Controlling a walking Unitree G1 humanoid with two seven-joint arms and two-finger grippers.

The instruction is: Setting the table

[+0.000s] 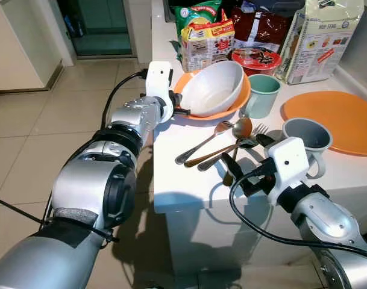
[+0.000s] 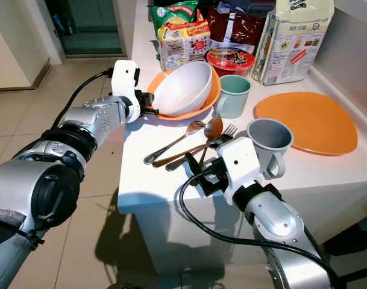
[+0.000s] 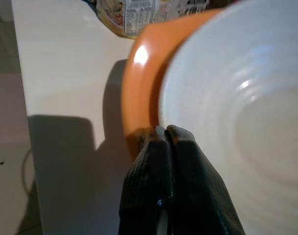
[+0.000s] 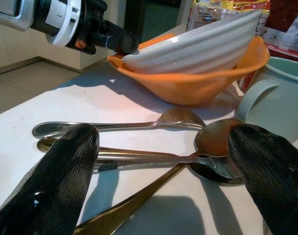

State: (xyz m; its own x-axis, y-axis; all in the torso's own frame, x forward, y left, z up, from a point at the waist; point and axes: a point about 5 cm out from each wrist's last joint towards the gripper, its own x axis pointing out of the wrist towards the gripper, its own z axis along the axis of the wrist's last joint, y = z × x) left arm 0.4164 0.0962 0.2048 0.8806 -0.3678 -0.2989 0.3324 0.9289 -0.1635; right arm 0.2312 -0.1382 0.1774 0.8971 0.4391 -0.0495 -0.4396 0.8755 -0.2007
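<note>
A white ribbed bowl (image 1: pixel 213 87) sits tilted inside an orange bowl (image 1: pixel 238 107) at the table's left edge. My left gripper (image 1: pixel 182 111) is shut on the white bowl's near rim; in the left wrist view its fingertips (image 3: pixel 180 133) pinch together where white rim meets orange rim. Several pieces of cutlery lie crossed in front of the bowls: a silver fork (image 1: pixel 201 144), a copper spoon (image 1: pixel 241 127) and others. My right gripper (image 1: pixel 246 155) is open just above the table, its two fingers (image 4: pixel 60 166) straddling the cutlery handles without touching them.
A teal mug (image 1: pixel 261 93) stands beside the bowls, and a grey mug (image 1: pixel 308 138) is close to my right wrist. A large orange plate (image 1: pixel 340 120) lies at the right. Noodle packets (image 1: pixel 206 36), a red cup (image 1: pixel 255 59) and a bag (image 1: pixel 322 36) line the back. The table's front edge (image 1: pixel 189 201) is near.
</note>
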